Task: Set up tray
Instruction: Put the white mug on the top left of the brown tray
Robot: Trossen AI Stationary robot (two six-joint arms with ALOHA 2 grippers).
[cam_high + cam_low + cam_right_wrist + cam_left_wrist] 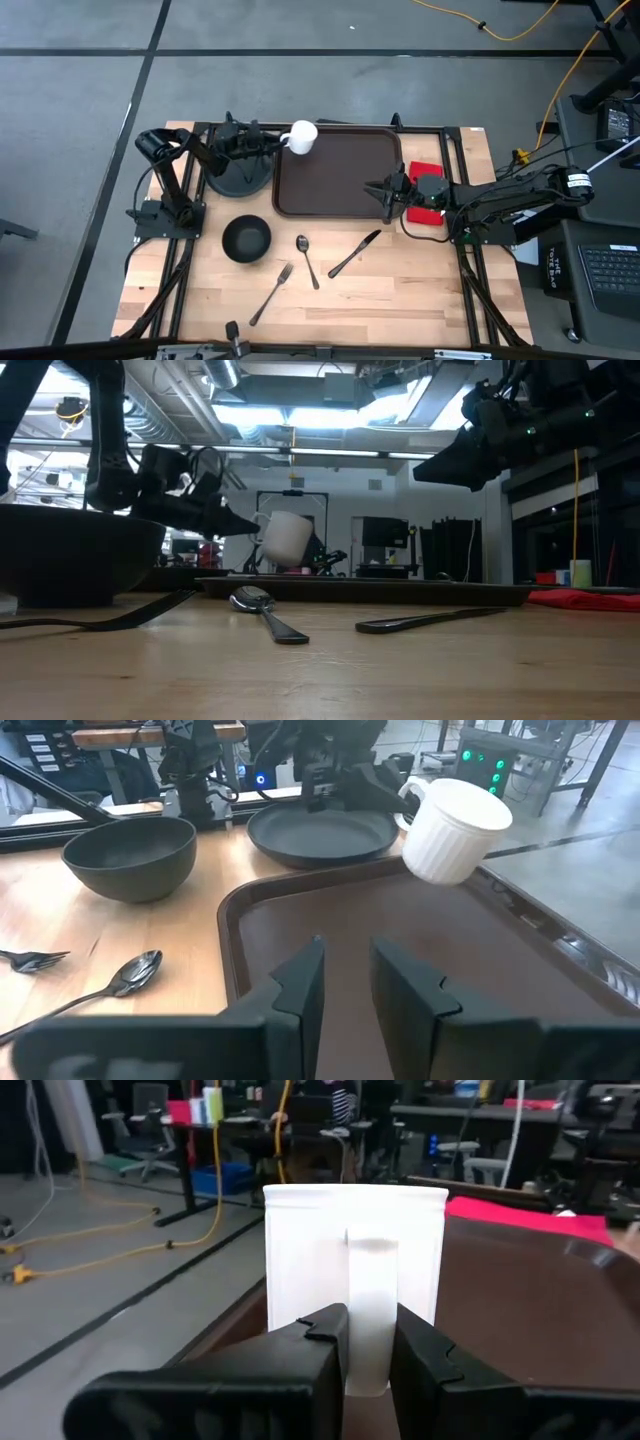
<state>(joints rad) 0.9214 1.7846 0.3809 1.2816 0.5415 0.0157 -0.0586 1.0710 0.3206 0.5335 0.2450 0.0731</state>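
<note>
The tray (340, 170) lay at the far middle of the table (400, 290), long side across. The left gripper (283, 141) was clamped on the handle of a white mug (303, 137), holding it in the air over the tray's far left corner. In the left wrist view its fingers (320, 1342) pinched the handle from both sides, closed down to the handle's width. From the low view the mug (284, 538) hung clear above the tray (400, 591), tilted.

The right gripper (385, 193) sat over the tray's right edge, pointing in over it. Its jaws stood a little apart with nothing between them, as the right wrist view showed (345, 982); the tips were well above the tray surface.

A black plate (240, 175) lay just left of the tray, under the left arm. A black bowl (246, 239) sat nearer, in front of the plate. A spoon (306, 258), a fork (271, 293) and a knife (354, 253) lay on the bare wood in front of the tray. A red napkin (424, 190) lay just right of the tray, partly under the right arm.
</note>
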